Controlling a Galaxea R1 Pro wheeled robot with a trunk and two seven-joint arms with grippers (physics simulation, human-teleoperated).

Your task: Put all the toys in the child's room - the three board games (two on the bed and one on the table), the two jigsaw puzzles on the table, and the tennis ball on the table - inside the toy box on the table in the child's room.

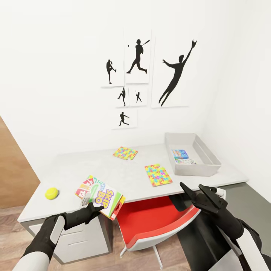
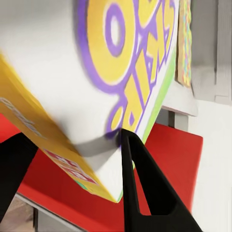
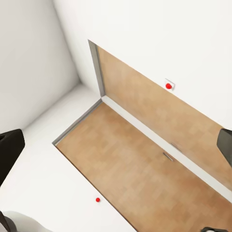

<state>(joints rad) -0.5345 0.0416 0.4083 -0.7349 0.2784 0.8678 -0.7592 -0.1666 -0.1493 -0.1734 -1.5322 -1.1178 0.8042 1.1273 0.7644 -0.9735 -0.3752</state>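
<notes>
My left gripper [image 1: 91,202] is shut on a board game [image 1: 101,194], a white box with colourful Skip-Bo print, held tilted over the table's front edge. In the left wrist view the box [image 2: 111,72] sits between the black fingers [image 2: 142,193]. The table [image 1: 94,169] carries the tennis ball [image 1: 52,193] at its left end and two jigsaw puzzles [image 1: 125,153] [image 1: 158,175] in the middle. The toy box [image 1: 206,154] stands at the right end with a blue board game [image 1: 180,153] and another printed box inside. My right gripper [image 1: 194,192] hangs open, holding nothing, below the table's front right edge.
A red chair with a white shell [image 1: 158,222] is tucked under the table between my arms. A grey drawer unit [image 1: 81,241] stands under the table's left end. Silhouette pictures [image 1: 137,62] hang on the wall behind. The right wrist view looks at a wooden door [image 3: 145,145].
</notes>
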